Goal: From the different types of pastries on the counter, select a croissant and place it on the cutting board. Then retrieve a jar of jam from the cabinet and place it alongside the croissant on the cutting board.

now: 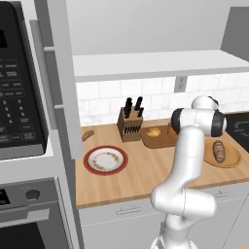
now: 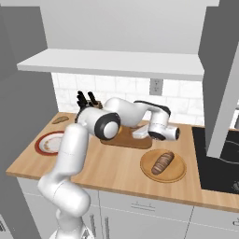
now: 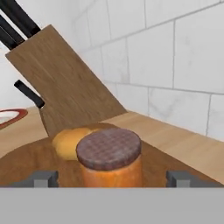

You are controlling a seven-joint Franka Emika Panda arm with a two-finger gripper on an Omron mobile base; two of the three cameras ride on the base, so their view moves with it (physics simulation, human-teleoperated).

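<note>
Countertop: orange jam jar [image 3: 111, 162], brown lid.

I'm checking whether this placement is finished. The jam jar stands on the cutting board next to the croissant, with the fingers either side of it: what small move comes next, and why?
Probably draw the gripper straight back. The jam jar stands upright on the cutting board beside the croissant, and the fingers stand apart from it.
</note>
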